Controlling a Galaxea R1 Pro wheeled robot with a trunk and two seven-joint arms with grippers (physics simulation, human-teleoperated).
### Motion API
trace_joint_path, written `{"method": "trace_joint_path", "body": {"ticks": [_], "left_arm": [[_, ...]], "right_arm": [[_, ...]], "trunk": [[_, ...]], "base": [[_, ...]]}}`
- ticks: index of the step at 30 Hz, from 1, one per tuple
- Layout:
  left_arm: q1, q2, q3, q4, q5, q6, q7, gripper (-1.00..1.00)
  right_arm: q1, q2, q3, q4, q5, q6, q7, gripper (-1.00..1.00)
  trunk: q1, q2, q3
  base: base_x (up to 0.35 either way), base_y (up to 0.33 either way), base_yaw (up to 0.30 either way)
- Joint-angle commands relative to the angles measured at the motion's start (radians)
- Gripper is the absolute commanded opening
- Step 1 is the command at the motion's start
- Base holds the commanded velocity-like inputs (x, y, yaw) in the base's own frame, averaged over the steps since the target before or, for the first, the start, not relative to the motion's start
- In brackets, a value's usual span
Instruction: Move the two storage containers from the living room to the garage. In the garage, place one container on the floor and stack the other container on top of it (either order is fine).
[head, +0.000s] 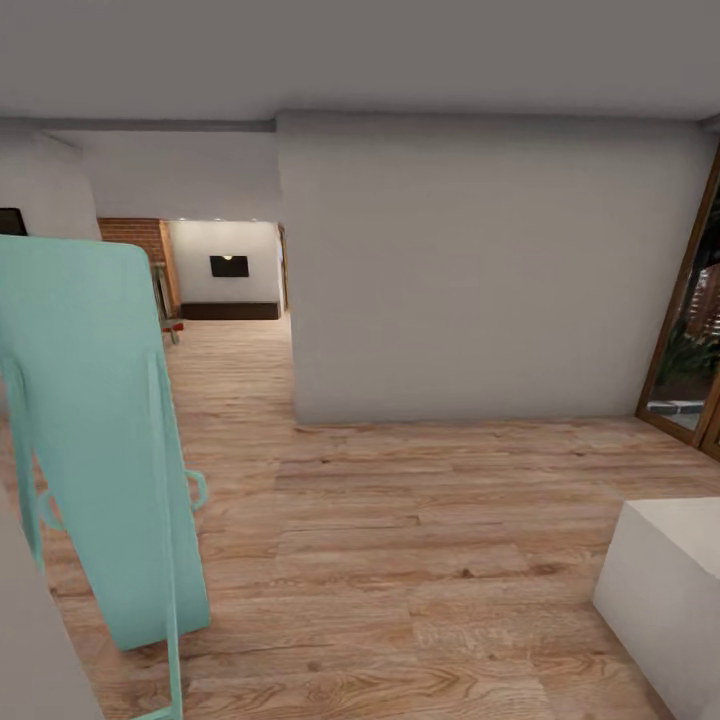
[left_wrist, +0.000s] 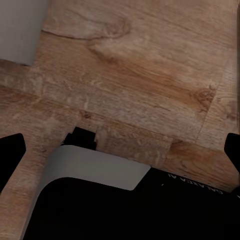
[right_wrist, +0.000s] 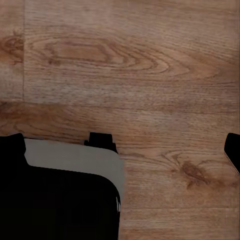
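Note:
The two storage containers are out of view, and so is the garage. My left gripper (left_wrist: 121, 147) hangs open over light wood planks, its black fingertips (left_wrist: 11, 150) far apart with nothing between them. My right gripper (right_wrist: 122, 146) is open too, its dark fingertips (right_wrist: 233, 149) spread wide above the same plank flooring and holding nothing. Part of the robot's grey and black base (left_wrist: 95, 167) lies under each wrist camera.
A tall teal object (head: 100, 430) leans close at the left. A white wall block (head: 480, 270) stands ahead, with a corridor (head: 230, 330) to its left leading to a brick wall (head: 140, 235). A white box (head: 665, 590) sits low right, wood-framed glass doors (head: 690, 340) at far right.

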Motion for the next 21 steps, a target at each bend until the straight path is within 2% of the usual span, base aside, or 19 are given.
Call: {"method": "trace_joint_path", "body": {"ticks": [1, 21], "left_arm": [[-0.001, 0.0, -0.007, 0.0, 0.007, 0.003, 0.002, 1.0], [-0.001, 0.0, -0.007, 0.0, 0.011, 0.002, 0.002, 1.0]], "right_arm": [[-0.001, 0.0, 0.007, 0.003, 0.001, -0.005, -0.004, 1.0], [-0.001, 0.0, 0.007, 0.002, 0.001, -0.005, -0.004, 1.0]], "trunk": [[0.001, -0.001, -0.001], [0.001, -0.001, -0.001]], "base": [[0.323, 0.0, 0.0], [0.323, 0.0, 0.0]]}}
